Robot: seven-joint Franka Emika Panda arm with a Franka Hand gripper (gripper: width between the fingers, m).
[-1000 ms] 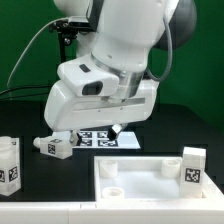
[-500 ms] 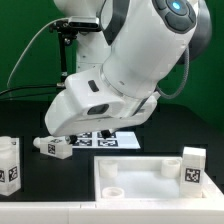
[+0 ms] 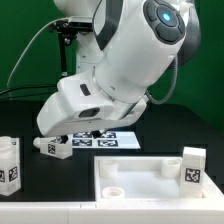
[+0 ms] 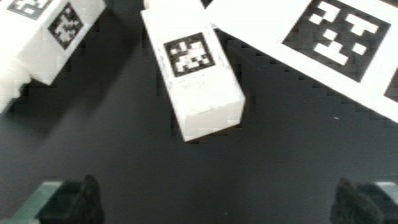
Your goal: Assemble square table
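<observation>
In the exterior view, the robot arm leans low over the dark table, its dark fingertips showing below the hand. Beneath it lies the marker board. Just to the exterior view's left of that board a lying leg rests on its side. A left upright leg stands at that edge of the picture. The square table slab, rim up and with round sockets showing at three of its corners, sits in the foreground towards the exterior view's right. A right upright leg stands in the slab at its right end. In the wrist view, the gripper is spread wide with nothing between its dark fingertips. The lying leg lies ahead of them, tag facing the camera and clear of both fingers. It lies between a corner of the marker board and another tagged white piece.
</observation>
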